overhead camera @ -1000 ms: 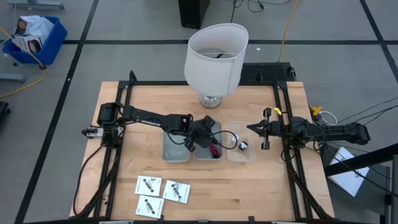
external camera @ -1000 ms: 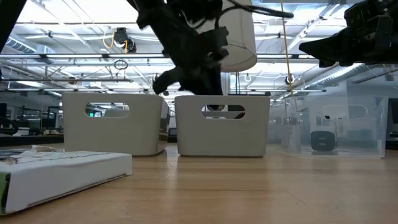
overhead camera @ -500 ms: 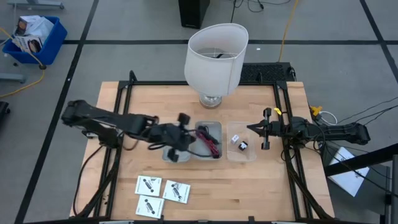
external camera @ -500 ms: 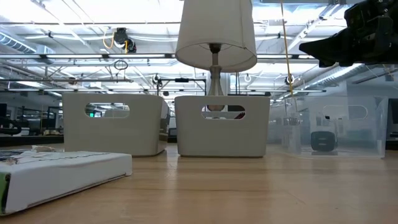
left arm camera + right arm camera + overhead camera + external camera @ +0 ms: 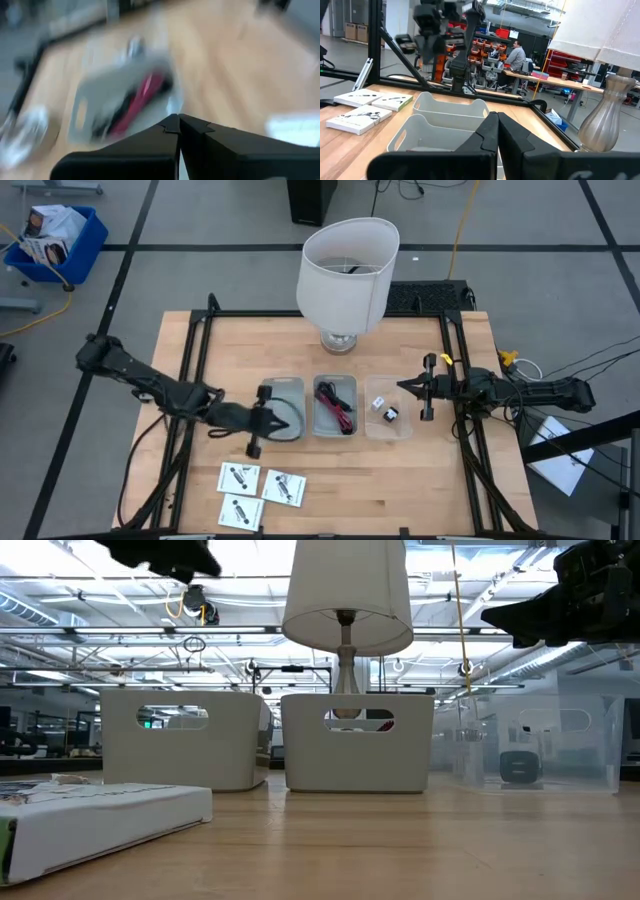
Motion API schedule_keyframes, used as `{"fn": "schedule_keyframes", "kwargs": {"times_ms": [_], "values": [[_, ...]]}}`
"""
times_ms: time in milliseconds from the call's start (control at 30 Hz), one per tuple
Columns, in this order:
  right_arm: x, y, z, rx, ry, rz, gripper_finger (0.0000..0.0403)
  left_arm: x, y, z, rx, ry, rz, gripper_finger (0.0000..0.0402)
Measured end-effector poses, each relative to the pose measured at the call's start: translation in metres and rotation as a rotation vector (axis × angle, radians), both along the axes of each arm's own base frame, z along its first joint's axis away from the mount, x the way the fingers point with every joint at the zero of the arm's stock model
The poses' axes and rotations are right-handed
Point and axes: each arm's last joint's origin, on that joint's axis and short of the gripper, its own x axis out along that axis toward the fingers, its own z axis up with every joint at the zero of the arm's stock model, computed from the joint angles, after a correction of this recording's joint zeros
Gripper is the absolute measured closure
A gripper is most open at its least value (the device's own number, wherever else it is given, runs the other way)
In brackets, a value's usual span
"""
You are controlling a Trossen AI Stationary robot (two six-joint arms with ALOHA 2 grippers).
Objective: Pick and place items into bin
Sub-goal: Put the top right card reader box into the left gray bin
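The left gripper [image 5: 266, 420] hung clenched and empty at the left bin [image 5: 284, 408]. The red cable [image 5: 339, 416] and black cable [image 5: 330, 393] lay in the middle bin [image 5: 334, 406], the three packets [image 5: 259, 491] near the table's front edge. The right gripper [image 5: 406, 387] waited clenched beside the clear bin [image 5: 388, 413].

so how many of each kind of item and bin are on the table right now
white square packets: 3
red and black cables: 2
tiny white and black blocks: 2
grey bins: 2
clear bin: 1
white lamp: 1
total: 11
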Motion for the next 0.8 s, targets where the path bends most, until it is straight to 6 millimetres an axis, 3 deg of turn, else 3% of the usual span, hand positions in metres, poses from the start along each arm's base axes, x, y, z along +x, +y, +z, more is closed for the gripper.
{"fn": "schedule_keyframes", "kwargs": {"times_ms": [133,467,600,800], "values": [[0.000,0.000,-0.001,0.008,0.005,0.001,0.0403,-0.019,-0.003,-0.023,-0.009,-0.215,-0.034,0.0400],[0.001,0.000,-0.001,0.034,0.006,0.004,0.0403,-0.067,0.025,-0.093,-0.198,-0.452,0.070,0.0401],[0.001,0.000,-0.001,0.035,0.005,0.003,0.0403,-0.084,0.033,-0.107,-0.240,-0.508,0.091,0.0401],[0.001,0.000,0.001,0.052,-0.018,0.006,0.0403,-0.084,0.034,-0.111,-0.218,-0.474,0.104,0.0401]]}}
